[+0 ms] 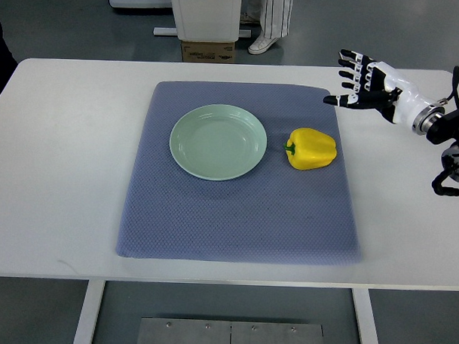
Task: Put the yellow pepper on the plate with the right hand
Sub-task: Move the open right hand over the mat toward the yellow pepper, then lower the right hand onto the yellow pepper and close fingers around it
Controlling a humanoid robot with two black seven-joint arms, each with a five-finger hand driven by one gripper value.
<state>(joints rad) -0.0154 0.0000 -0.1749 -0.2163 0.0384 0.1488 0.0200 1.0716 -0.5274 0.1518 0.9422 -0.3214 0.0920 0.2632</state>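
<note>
A yellow pepper with a green stem lies on its side on a blue-grey mat, just right of a pale green plate. The plate holds nothing. My right hand comes in from the right edge and hovers above the table's far right, up and to the right of the pepper and apart from it. Its fingers are spread and hold nothing. The left arm does not show.
The white table carries the mat in its middle. Beyond the far edge stand a cardboard box, a white cabinet and a person's shoe. A dark shape sits at the left edge.
</note>
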